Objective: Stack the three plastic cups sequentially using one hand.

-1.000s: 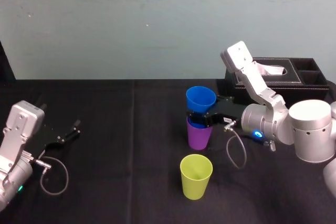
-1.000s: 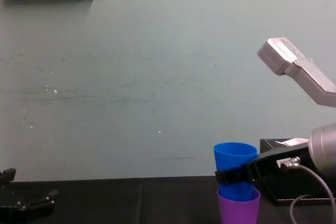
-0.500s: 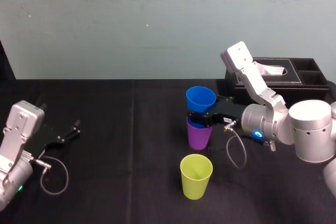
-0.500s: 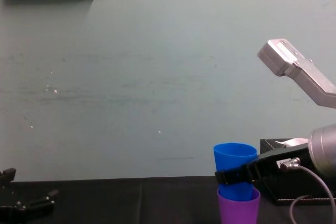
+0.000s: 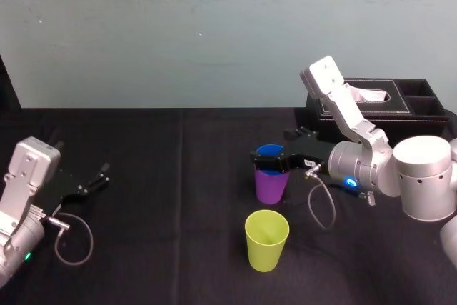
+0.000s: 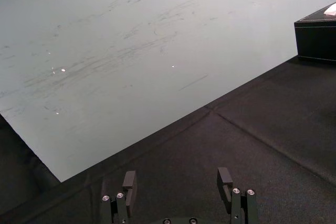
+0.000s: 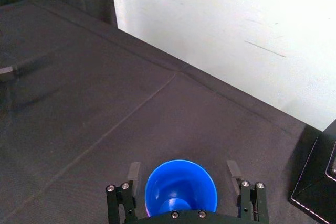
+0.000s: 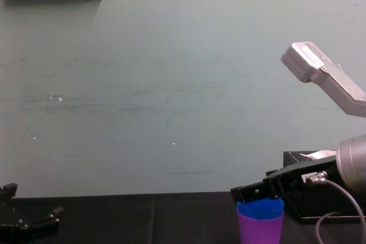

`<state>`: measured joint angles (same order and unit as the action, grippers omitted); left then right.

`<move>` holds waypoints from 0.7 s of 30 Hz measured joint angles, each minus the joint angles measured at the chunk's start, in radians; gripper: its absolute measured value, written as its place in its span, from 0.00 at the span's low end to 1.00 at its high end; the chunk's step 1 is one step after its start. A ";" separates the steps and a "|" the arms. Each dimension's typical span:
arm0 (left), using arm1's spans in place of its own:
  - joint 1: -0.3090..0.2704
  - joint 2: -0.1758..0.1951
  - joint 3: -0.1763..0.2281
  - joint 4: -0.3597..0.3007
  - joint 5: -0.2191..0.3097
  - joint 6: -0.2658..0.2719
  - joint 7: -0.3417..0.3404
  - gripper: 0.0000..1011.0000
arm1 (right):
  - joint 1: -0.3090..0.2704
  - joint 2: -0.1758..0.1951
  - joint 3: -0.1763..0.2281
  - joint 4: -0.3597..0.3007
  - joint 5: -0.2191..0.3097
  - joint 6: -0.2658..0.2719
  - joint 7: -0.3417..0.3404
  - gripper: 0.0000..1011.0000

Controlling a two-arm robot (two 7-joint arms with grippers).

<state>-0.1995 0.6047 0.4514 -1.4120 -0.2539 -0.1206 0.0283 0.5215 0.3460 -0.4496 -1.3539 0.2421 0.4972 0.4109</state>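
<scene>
Blue cup [image 5: 270, 151] centred between right gripper's [image 7: 184, 171] wide-spread fingers [image 7: 134, 173], touching neither, smooth and tapered, nested rim-deep in purple cup [image 5: 271, 187].

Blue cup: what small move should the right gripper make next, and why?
Probably lift the right gripper clear: its fingers stand open beside the blue cup, nested in the purple cup; the yellow-green cup waits unstacked. The left gripper rests idle at left.
</scene>
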 joint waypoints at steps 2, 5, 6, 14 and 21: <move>0.000 0.000 0.000 0.000 0.000 0.000 0.000 0.99 | 0.000 0.000 0.000 0.000 0.000 0.000 0.000 0.99; 0.000 0.000 0.000 0.000 0.000 0.000 0.000 0.99 | 0.000 0.000 0.000 -0.001 0.000 0.000 0.000 0.99; 0.000 0.000 0.000 0.000 0.000 0.000 0.000 0.99 | 0.000 0.000 0.000 -0.001 0.000 0.000 0.000 0.99; 0.000 0.000 0.000 0.000 0.000 0.000 0.000 0.99 | 0.000 0.000 0.000 -0.002 0.000 0.000 0.000 0.99; 0.000 0.000 0.000 0.000 0.000 0.000 0.000 0.99 | -0.019 0.009 0.012 -0.044 -0.001 -0.016 -0.007 0.99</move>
<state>-0.1995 0.6047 0.4514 -1.4120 -0.2539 -0.1205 0.0283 0.5021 0.3546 -0.4375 -1.3983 0.2414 0.4815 0.4041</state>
